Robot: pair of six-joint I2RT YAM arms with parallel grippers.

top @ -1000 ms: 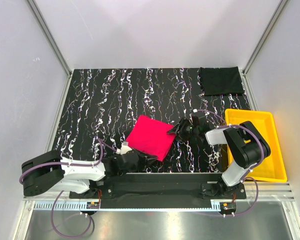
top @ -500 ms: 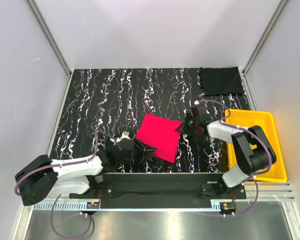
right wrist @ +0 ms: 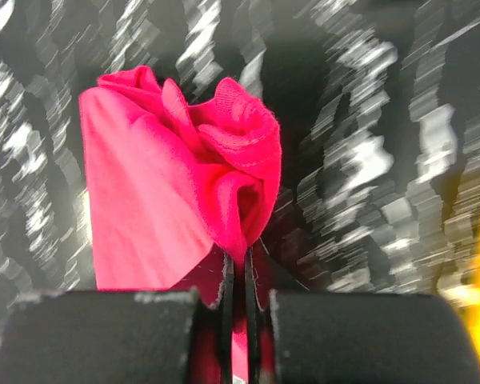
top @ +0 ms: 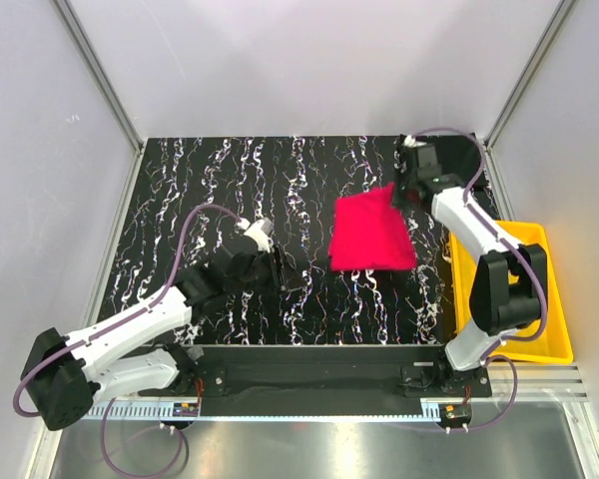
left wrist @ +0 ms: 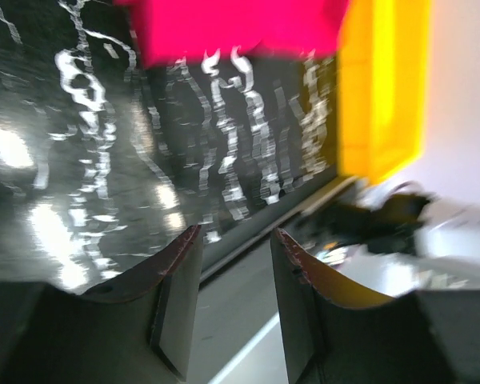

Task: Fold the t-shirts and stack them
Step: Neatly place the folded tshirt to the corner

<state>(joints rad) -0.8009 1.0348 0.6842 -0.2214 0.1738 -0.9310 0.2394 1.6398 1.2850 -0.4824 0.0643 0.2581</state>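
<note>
The red t-shirt is folded into a square right of the table's centre, its far corner lifted. My right gripper is shut on that bunched corner, and in the right wrist view the red t-shirt runs into the closed right gripper. The black t-shirt lies folded in the back right corner, partly hidden behind the right arm. My left gripper hangs open and empty left of the red t-shirt, apart from it. The left wrist view shows the left gripper with the red t-shirt ahead.
A yellow tray stands at the right edge beside the right arm's base, seen as the yellow tray in the left wrist view. The black white-veined tabletop stretches to the left. Grey walls close in the sides and back.
My right gripper has shut on the red t-shirt's corner and dragged it toward the back right. My left gripper has opened, let go of it and drawn away to the left.
</note>
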